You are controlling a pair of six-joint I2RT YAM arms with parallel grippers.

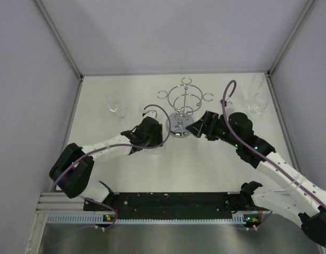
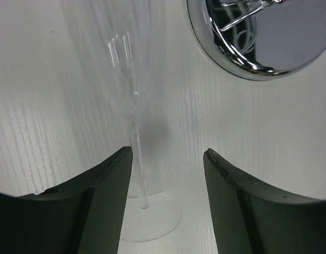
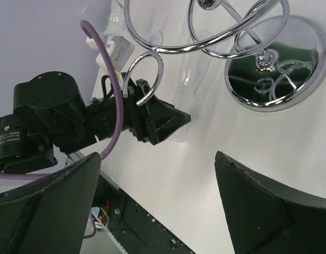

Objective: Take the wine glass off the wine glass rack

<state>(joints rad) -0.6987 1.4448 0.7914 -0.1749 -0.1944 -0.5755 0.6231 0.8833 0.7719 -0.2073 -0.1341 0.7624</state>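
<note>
Chrome wine glass rack looks bare; a wine glass stands on the counter beside it, inside the left tool, half open, not clamped; right tool gapes empty; job seems nearly done

Wine glass rack (chrome, upright)

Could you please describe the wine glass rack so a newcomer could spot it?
On the white table, look to the middle, toward the far edge. The wine glass rack stands there; unlike the clear left glass and right glass flanking it, it is shiny chrome wire on a round mirrored base.
</note>
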